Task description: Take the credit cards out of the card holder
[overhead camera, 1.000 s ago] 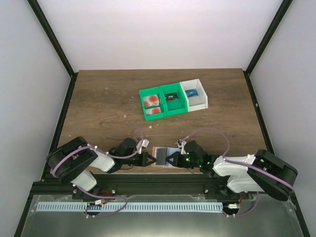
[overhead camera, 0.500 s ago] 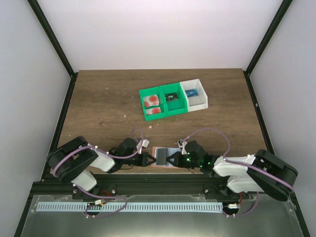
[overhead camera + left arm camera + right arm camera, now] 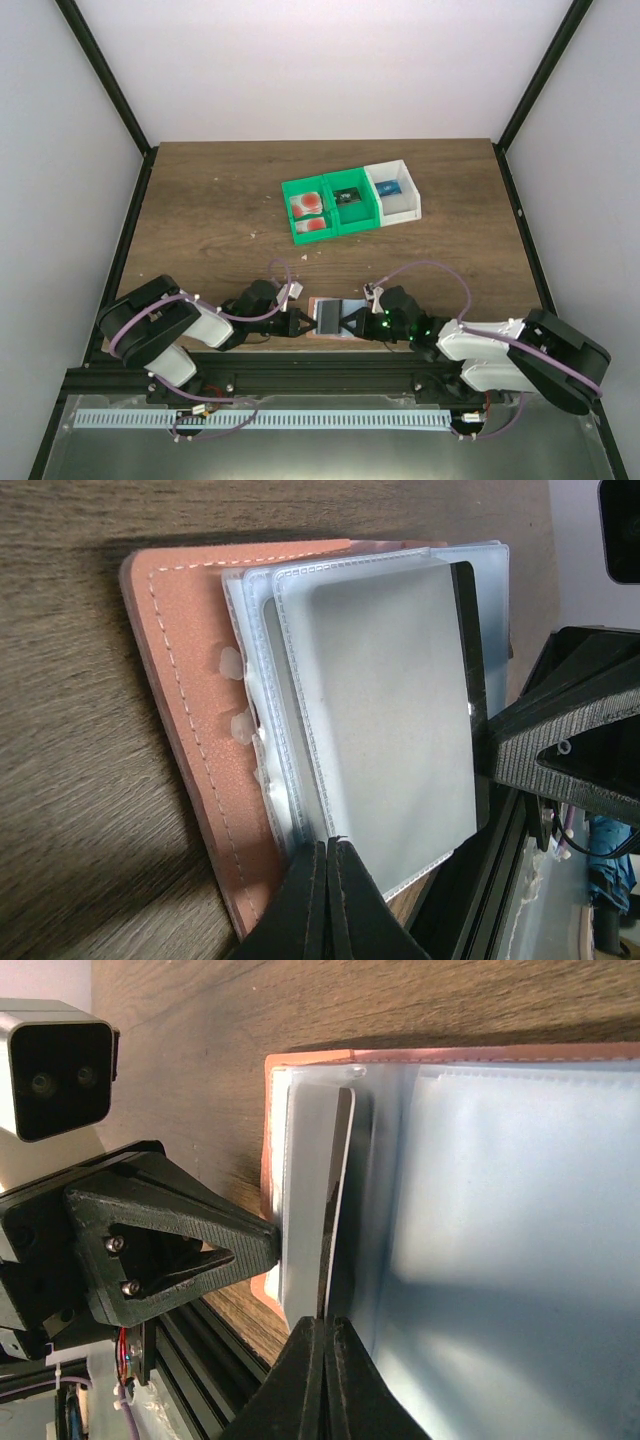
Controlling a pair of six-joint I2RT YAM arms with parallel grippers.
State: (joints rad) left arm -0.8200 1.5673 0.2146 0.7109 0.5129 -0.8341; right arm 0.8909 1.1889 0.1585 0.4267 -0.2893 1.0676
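Card holder [image 3: 333, 318] lies open at near edge of table [image 3: 210, 200].

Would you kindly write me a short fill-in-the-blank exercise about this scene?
The card holder lies open between the left gripper and the right gripper, at the ___ edge of the table.
Both grippers' jaws are ___.
The bin holding the pale cards with red-orange blots is coloured ___.
Missing words: near; shut; green.
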